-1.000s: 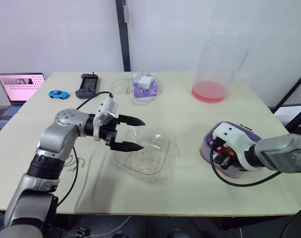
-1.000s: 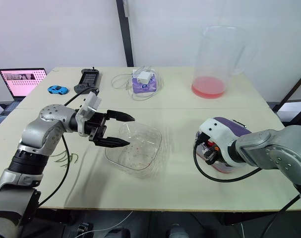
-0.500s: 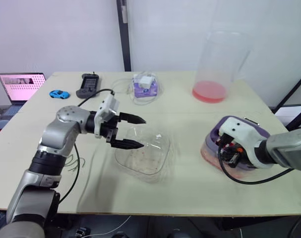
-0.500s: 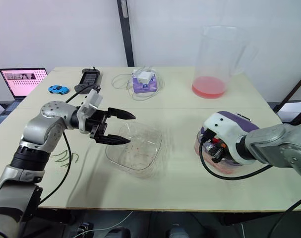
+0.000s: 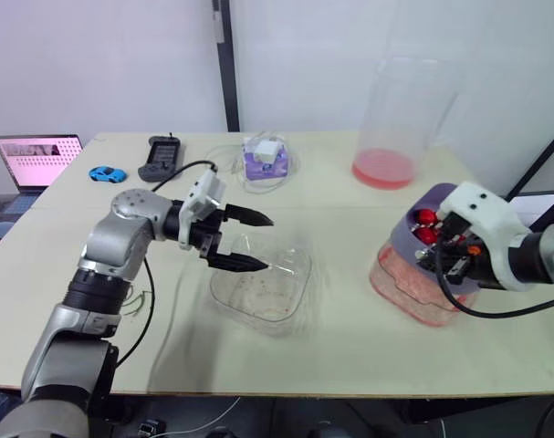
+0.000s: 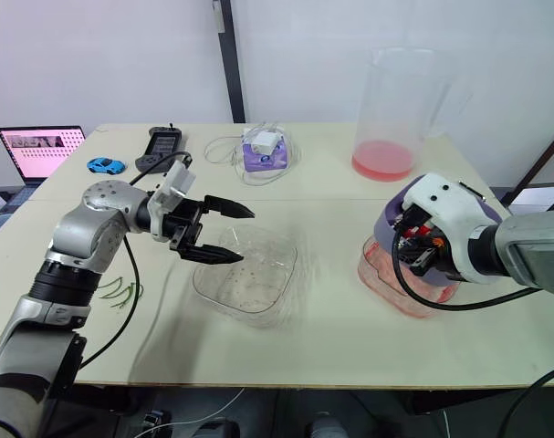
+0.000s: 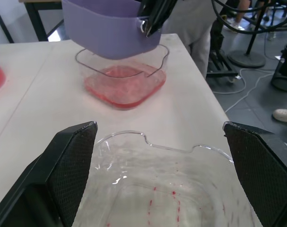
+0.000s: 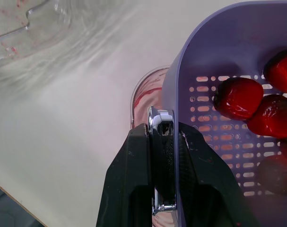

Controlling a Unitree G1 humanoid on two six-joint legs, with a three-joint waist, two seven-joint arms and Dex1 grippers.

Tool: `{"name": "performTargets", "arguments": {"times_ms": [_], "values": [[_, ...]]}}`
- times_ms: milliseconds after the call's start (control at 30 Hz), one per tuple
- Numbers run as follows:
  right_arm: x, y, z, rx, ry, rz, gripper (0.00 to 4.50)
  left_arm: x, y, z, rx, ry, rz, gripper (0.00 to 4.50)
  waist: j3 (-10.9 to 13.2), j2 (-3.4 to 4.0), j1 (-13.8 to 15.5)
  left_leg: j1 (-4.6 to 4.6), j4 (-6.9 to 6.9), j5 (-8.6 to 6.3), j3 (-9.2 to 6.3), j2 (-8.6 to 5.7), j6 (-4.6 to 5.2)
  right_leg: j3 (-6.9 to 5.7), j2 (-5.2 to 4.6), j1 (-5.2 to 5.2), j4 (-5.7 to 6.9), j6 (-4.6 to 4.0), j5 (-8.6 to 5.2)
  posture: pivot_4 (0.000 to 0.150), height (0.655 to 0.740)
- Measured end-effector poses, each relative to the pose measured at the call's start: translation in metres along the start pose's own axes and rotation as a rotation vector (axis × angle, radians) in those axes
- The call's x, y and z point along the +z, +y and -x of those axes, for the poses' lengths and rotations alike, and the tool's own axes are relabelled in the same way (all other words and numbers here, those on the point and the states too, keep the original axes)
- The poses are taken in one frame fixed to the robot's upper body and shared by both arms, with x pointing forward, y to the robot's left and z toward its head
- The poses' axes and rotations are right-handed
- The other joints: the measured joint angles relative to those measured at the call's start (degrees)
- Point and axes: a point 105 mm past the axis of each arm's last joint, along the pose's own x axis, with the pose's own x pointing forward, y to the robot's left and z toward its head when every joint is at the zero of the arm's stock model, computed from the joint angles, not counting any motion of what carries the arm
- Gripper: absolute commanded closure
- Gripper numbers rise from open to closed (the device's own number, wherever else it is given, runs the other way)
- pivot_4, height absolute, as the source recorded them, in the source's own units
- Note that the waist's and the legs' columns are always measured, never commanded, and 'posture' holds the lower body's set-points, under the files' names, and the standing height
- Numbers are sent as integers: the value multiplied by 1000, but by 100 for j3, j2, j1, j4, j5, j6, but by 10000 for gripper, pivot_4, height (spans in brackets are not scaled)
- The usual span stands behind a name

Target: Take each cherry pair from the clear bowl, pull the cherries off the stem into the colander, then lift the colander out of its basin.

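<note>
Beige table (image 5: 340, 187), white wall (image 5: 121, 64); head view: left gripper (image 5: 269, 243) spread open over the clear bowl (image 5: 263, 294), mid-table. Left wrist view: purple colander (image 7: 110, 26) above its basin (image 7: 122, 80) (pink liquid inside) by the table's right edge. Right wrist view: right gripper (image 8: 162, 142) clamped on colander rim, cherries (image 8: 238, 97) inside.

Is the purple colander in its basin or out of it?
Out: the colander hangs above the basin, its rim pinched by the right gripper.

Bowl (image 5: 267, 292) at table (image 5: 331, 192) centre; basin (image 5: 409, 297) right of it, colander (image 7: 108, 30) just above basin, cherries (image 8: 238, 97) in colander. Jug (image 5: 400, 119) behind basin. Laptop (image 5: 36, 157), toy car (image 5: 107, 172) and remote (image 5: 160, 157) at rear left
</note>
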Motion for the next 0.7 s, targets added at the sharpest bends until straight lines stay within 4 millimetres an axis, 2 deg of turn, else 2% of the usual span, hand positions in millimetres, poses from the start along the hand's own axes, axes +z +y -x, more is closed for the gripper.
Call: {"name": "performTargets", "arguments": {"times_ms": [200,367,533,700], "values": [[9,-1,10,14,-81,-29,43027,-2,0,1,0,10,-7,0,0,0,12,0,0,0,0,0,0,0,-1,1,0,0,0,1500,7332],[9,1,10,59,-145,-90,43026,-5,1,1,-3,21,-8,0,0,-1,7,0,1,0,1,0,0,1,0,1,1,0,0,1500,7332],[-9,3,-1,124,-170,-230,43026,-4,1,1,-5,24,-11,0,-1,-1,19,-1,2,0,2,-2,0,1,-3,2,3,0,0,1500,7332],[-9,1,3,106,-175,-232,43027,-4,1,1,-4,24,-11,0,-1,-1,2,0,2,0,0,0,0,0,0,2,4,0,0,1500,7332]]}}
